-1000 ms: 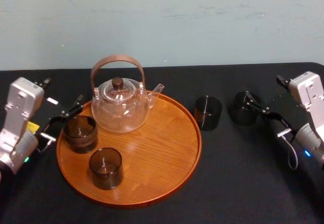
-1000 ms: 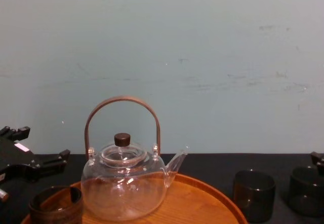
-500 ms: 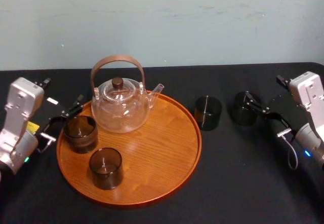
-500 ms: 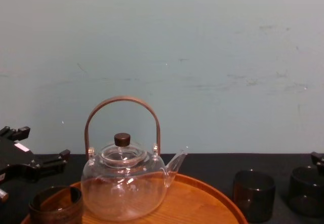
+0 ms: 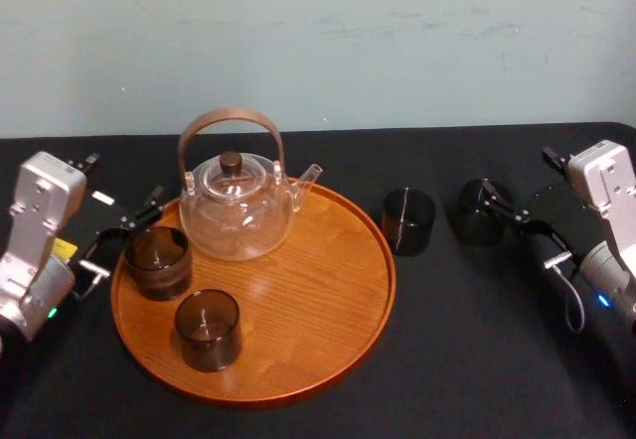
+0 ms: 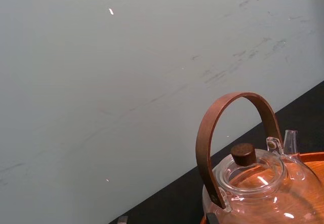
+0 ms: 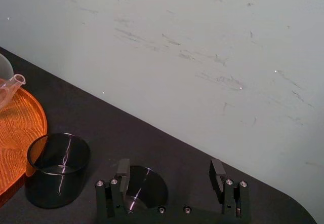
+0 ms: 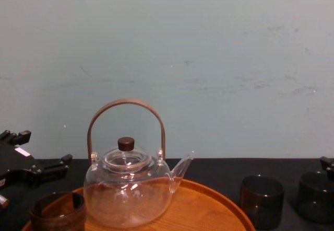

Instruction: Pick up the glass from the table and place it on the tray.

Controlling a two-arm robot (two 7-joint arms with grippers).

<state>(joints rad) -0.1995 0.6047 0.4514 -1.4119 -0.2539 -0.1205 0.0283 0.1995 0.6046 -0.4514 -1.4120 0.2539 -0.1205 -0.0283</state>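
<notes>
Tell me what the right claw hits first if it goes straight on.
The wall: the dark glass stands below the open right claw, which would pass over it. Depth is hard to judge. The left claw sits beside the tray.

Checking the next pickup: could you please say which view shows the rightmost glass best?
The right wrist view: the glass shows between the fingers of the open right gripper. Head view shows it from above; chest view, side-on at the edge. The left gripper rests beside the tray.
</notes>
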